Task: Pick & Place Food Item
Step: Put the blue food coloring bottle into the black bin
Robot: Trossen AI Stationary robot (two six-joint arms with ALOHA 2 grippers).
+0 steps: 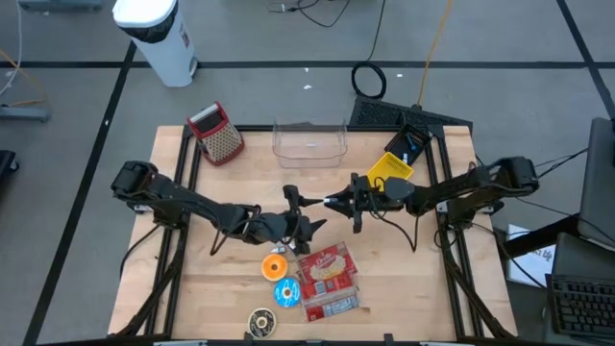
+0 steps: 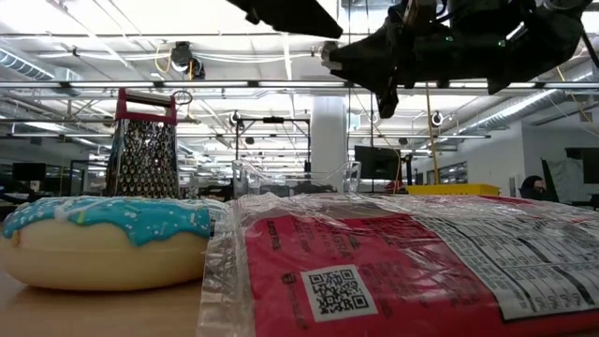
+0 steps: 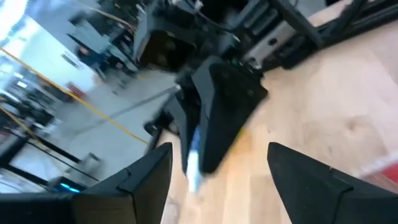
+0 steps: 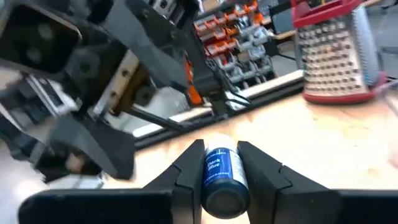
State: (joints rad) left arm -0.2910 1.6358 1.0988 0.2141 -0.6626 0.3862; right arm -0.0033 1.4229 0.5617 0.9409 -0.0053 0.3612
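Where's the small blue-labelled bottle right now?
The blue-labelled bottle is clamped in the right gripper, above the table's middle, facing the open left gripper, in front of the clear container.

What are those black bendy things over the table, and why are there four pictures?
They are two robot arms, each ending in a two-finger claw called a gripper. One picture looks down from above, one peeks across at table height, and two come from little cameras on the arms' wrists.

On the wooden table lie a doughnut with blue icing, a red crinkly food packet, an orange round thing, a metal cheese grater with a red handle, a clear plastic tub and a yellow basket.

The right gripper pinches a small blue-labelled bottle. The left gripper meets it over the middle of the table, with its fingers spread open and nothing between them.
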